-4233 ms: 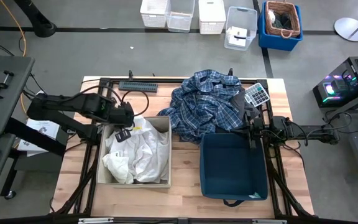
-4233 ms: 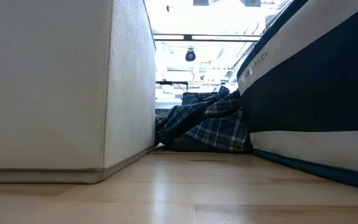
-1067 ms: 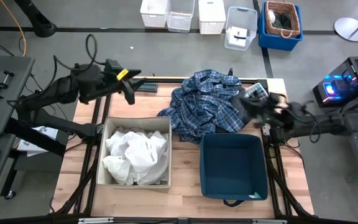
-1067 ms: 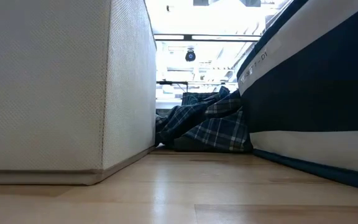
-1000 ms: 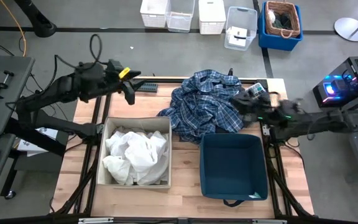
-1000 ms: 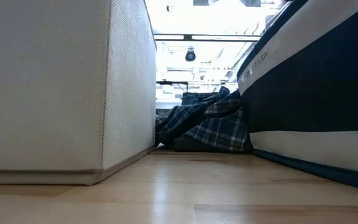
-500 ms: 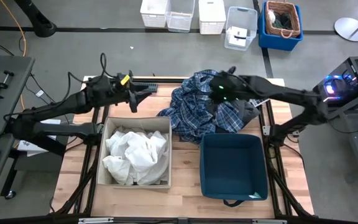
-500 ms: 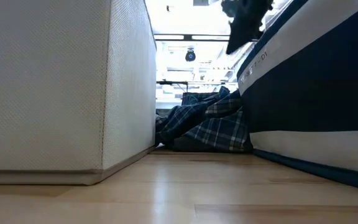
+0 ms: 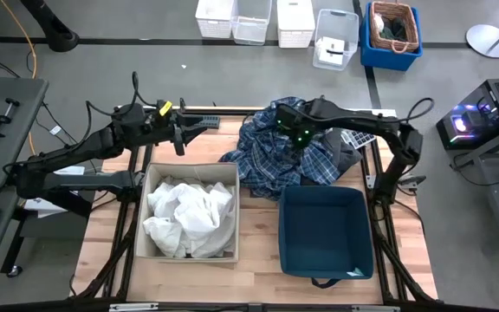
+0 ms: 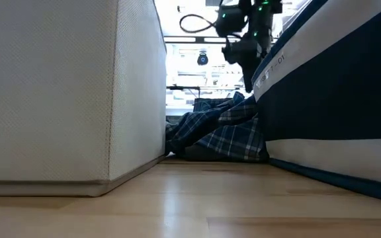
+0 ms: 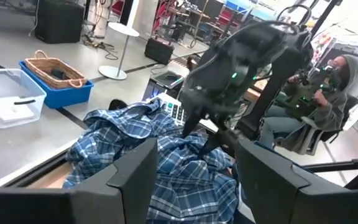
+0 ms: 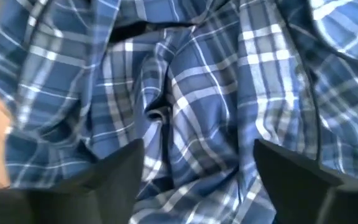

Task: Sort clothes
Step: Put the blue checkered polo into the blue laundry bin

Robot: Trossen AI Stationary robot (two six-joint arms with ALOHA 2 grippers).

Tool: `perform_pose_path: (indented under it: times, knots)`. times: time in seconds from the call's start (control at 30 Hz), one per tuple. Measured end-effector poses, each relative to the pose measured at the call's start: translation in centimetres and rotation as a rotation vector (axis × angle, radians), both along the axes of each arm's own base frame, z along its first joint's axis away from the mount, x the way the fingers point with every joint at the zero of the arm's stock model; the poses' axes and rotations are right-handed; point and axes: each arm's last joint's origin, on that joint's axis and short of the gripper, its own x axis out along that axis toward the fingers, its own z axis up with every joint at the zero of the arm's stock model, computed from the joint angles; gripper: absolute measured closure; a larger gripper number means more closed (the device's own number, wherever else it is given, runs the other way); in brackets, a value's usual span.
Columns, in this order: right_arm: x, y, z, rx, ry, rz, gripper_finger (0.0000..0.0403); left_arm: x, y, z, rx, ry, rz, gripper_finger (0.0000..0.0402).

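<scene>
A blue-and-white plaid shirt [image 9: 284, 152] lies crumpled on the table's far middle, with dark grey cloth [image 9: 346, 159] showing at its right side. My right gripper [image 12: 197, 180] hangs open above the shirt [image 12: 185, 93], fingers pointing down and clear of it [image 10: 243, 39]. White clothes [image 9: 189, 212] lie in the beige bin [image 9: 150, 253] at the near left. The navy bin [image 9: 326, 234] stands at the near right. My left gripper [image 11: 194, 180] is open at the far left, above the table just beyond the beige bin [image 9: 180, 139], facing the shirt.
A black bar [image 9: 199, 119] lies along the far edge and a calculator [image 9: 359, 139] sits beside the shirt at the far right. White and blue containers [image 9: 336, 39] stand on the floor beyond the table. A person [image 11: 328, 81] sits beyond the table's right side.
My right gripper has swung from the table's right edge toward the left and now stands over the plaid shirt's far part. My left gripper has shifted toward the far edge. The clothes have not moved.
</scene>
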Motion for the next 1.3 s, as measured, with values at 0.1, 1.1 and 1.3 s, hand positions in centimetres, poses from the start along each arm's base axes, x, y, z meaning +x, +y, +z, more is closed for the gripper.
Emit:
perform_pose_path:
  times: [0.1,1.1,1.3]
  knots:
    - [0.6,-0.2,-1.1,-0.013,0.047,0.065,0.0072,0.0,0.0,0.0,-0.005,-0.002,0.001,0.0197]
    - [-1.1,1.8,5.8,-0.258,-0.097,0.115,0.0398,-0.1,0.3,0.0,-0.04,-0.017,0.11,0.0197]
    - [-11.3,6.0,18.4,-0.23,-0.63,-0.042,0.04,-0.1,0.3,0.0,-0.033,-0.015,0.136,0.0197]
